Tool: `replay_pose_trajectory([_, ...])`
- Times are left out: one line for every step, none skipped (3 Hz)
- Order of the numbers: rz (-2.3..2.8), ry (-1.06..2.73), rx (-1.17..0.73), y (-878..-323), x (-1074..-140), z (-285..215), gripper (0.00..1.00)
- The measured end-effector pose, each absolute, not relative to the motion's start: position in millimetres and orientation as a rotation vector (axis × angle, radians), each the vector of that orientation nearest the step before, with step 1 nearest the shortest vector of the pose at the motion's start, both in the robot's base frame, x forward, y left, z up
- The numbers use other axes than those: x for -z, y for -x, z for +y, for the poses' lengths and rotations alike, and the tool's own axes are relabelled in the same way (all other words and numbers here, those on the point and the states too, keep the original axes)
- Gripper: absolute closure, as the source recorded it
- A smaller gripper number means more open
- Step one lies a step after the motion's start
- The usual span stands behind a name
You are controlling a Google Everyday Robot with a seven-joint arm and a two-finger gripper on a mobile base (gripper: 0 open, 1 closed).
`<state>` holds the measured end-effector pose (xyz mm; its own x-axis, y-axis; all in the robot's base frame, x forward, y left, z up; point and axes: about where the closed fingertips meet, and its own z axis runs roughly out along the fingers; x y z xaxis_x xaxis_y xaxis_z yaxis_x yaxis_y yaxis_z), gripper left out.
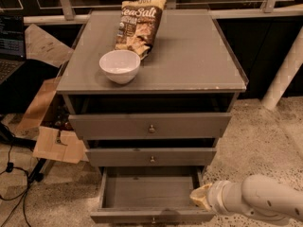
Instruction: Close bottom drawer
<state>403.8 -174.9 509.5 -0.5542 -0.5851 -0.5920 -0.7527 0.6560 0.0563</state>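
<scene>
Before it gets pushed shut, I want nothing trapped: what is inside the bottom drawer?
The bottom drawer shows only its plain grey floor; nothing lies on the visible part. The gripper covers its front right corner, and the back is shadowed under the middle drawer.

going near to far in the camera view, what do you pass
bottom drawer, pulled out, with the gripper at its right front corner → middle drawer → top drawer → white bowl → chip bag
</scene>
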Motion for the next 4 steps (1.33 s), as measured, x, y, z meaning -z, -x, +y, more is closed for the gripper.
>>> replay_pose_trajectory([2.39, 1.002, -0.421, -400, -453, -174, 1.0])
replay_pose_trajectory([2.44, 0.979, -0.438, -400, -408, -173, 1.0])
replay_pose_trajectory([2.513, 0.956, -0.453, -397, -360, -170, 1.0])
replay_pose_trajectory([2.593, 0.934, -0.461, -394, -318, -171, 1.0])
